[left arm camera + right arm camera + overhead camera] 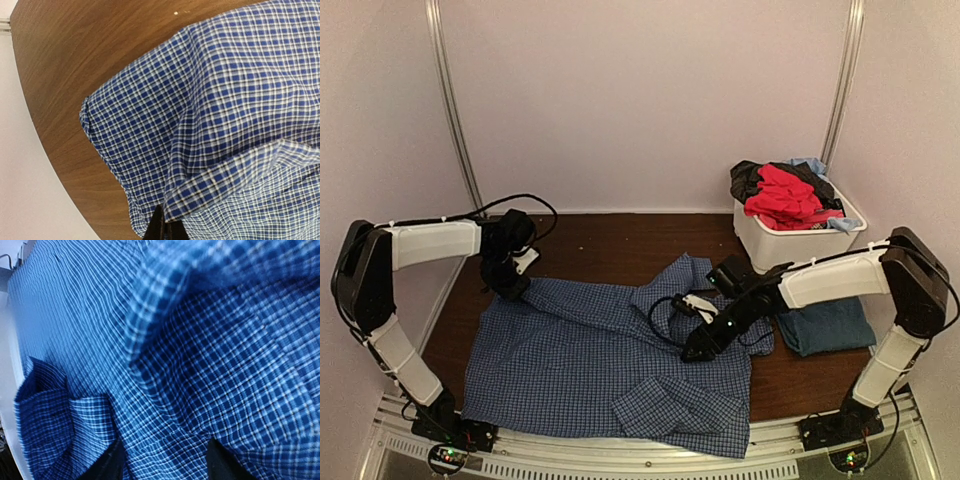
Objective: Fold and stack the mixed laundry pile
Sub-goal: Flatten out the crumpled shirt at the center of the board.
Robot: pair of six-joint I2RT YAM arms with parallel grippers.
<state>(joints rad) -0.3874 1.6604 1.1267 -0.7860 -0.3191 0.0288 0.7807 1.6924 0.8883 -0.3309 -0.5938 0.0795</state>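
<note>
Top external is showing a folded dark-blue T-shirt (825,325) beside the empty, gaping right gripper (692,352); left gripper (512,290) is pinching the unfolded blue-and-white checked shirt (570,370); red-and-black clothes (785,195) are waiting beyond.

A counter (600,245) of dark brown wood grain forms the floor of the booth, and in the left wrist view its edge meets a pale surface. At its far right stands a white plastic bin (770,247), rectangular with a lipped rim, close to the back wall (640,100), which is plain and pale like the side walls. Two thin metal strips (450,110) run up the corners where the walls meet, one on each side, and a ribbed aluminium rail (620,464) runs along the counter's near edge.
</note>
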